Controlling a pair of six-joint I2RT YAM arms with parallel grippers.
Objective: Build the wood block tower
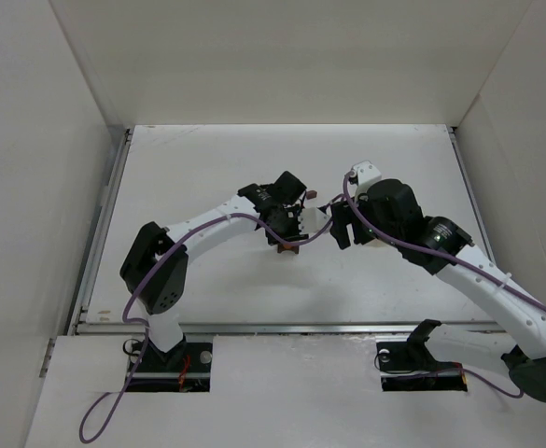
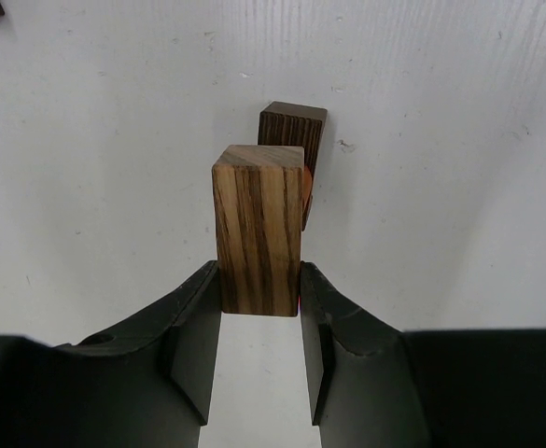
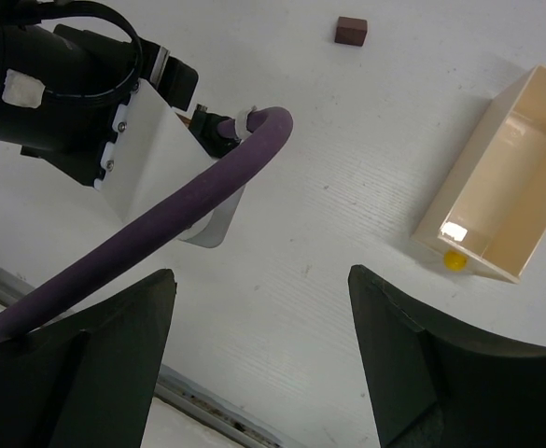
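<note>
Our left gripper (image 2: pixel 260 299) clamps a striped block (image 2: pixel 259 224) level, just above the wood block tower (image 2: pixel 293 140) on the counter (image 2: pixel 86 187). Our right gripper (image 3: pixel 263 317) hangs wide open nearby, holding nothing.

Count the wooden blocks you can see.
3. A striped block sits between the left jaws, a dark block lies beneath it, and a small brown block lies loose on the table. An orange sliver between the first two may be a fourth.
</note>
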